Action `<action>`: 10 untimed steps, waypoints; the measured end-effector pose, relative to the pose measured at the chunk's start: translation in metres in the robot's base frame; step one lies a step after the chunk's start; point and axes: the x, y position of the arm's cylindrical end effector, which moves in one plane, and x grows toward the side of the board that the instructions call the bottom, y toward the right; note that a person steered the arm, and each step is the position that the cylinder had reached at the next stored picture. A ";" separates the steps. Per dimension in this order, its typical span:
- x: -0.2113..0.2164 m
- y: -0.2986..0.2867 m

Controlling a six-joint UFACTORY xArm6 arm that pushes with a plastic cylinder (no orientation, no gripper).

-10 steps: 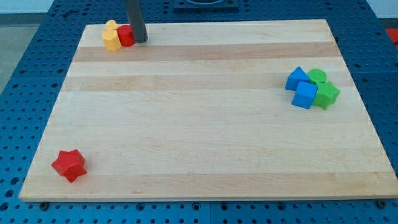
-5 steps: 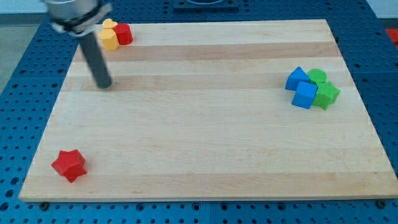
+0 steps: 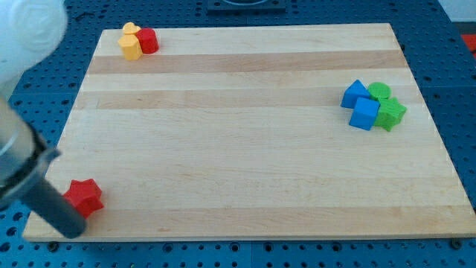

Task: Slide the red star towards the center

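Rod tip [image 3: 72,229] sits at the view's bottom left corner of the wooden desk [image 3: 245,149], just below and left of the red star [image 3: 83,197], touching it or nearly so; actual contact is hard to tell. No fingers on this arm, only the dark rod, so there is no opening to report. The rod slants up to the view's left, its upper part blurred and merging into a big pale arm body that is cut off by the left edge. The rod covers part of the star's left points.

Red star lies near the bottom left corner, well apart from the middle of the desk.

Top left corner: yellow block [image 3: 131,43], shape unclear, maybe two stacked or joined pieces, touching a red block [image 3: 148,40] on its right, shape also hard to make out.

Right side: tight cluster of four. Blue block [image 3: 355,93] with a pointed top, blue cube [image 3: 364,114] just below it, green round block [image 3: 380,91] behind, partly hidden, and a green block [image 3: 391,114], star-like, on the right. All touching or nearly touching.
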 end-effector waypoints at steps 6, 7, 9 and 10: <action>-0.034 -0.042; -0.062 -0.033; -0.086 -0.026; -0.066 -0.063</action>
